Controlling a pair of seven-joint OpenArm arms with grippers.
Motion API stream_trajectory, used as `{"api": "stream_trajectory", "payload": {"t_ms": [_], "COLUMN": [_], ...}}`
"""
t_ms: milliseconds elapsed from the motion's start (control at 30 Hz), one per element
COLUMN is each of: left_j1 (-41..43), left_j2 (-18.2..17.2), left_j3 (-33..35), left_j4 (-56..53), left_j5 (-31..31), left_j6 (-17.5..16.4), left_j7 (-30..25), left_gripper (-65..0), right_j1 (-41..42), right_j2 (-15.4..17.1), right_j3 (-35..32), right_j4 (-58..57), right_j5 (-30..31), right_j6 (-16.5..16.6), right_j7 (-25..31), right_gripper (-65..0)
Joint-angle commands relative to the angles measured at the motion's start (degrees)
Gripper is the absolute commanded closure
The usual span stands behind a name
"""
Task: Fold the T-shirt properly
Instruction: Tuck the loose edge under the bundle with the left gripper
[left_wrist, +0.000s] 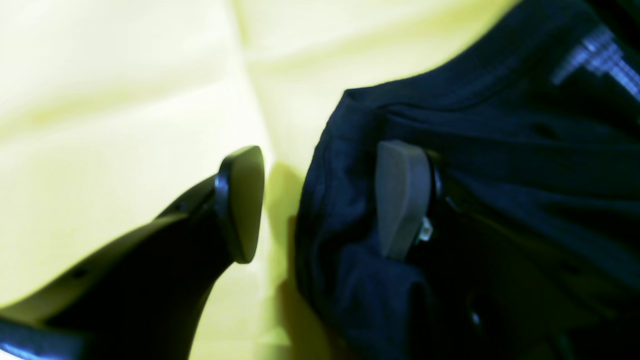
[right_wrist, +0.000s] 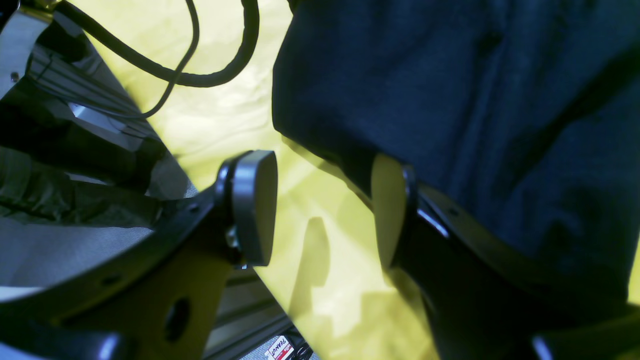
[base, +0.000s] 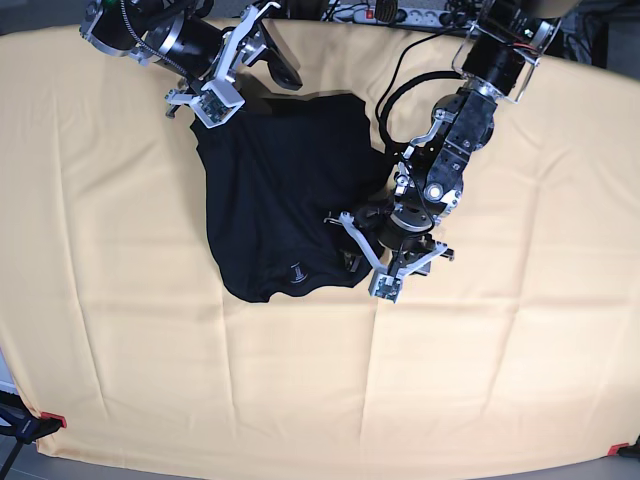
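Note:
The black T-shirt (base: 270, 200) lies crumpled in a loose heap on the pale yellow tablecloth (base: 150, 350), a small pale mark showing near its front hem. My left gripper (base: 372, 262) is at the shirt's right front edge. In the left wrist view this gripper (left_wrist: 320, 202) is open: one finger hovers over bare cloth and the other pad (left_wrist: 400, 200) hovers over folds of the T-shirt (left_wrist: 500, 150). My right gripper (base: 235, 95) is at the shirt's far left corner. It (right_wrist: 322, 210) is open, with yellow cloth between the fingers and the T-shirt (right_wrist: 450, 75) edge by one finger.
A black cable (right_wrist: 220, 75) loops over the cloth near the left arm. A power strip (base: 400, 12) lies along the table's far edge. Red clamps (base: 50, 418) pin the tablecloth at the near corners. Creases run across the tablecloth (left_wrist: 125, 75).

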Motion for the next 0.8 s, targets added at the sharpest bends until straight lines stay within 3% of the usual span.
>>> {"api": "stream_trajectory", "payload": {"t_ms": [0, 200, 633, 767], "left_j1": [-1.27, -1.29, -1.62, -1.75], "left_j2": [0.00, 0.00, 0.00, 0.00], "left_j3": [-0.44, -0.44, -0.44, -0.70], "left_j4": [0.85, 0.85, 4.74, 5.68], "left_j5": [1.60, 5.88, 9.09, 7.08], "left_j6": [0.44, 6.58, 6.60, 5.18], "left_j7": [-1.07, 0.61, 3.10, 3.32], "left_gripper": [-35.6, -35.6, -35.6, -35.6], "right_j1": [-0.17, -0.17, -0.17, -0.17], "right_j2": [0.02, 0.04, 0.04, 0.04], "right_j3": [0.00, 0.00, 0.00, 0.02], "right_j4": [0.85, 0.85, 0.85, 0.85], "right_j5": [1.16, 1.27, 1.27, 1.27], "right_j6": [0.30, 0.30, 0.30, 0.30], "right_j7": [1.49, 1.49, 1.51, 1.51], "right_gripper": [-32.8, -32.8, -32.8, -32.8]}}
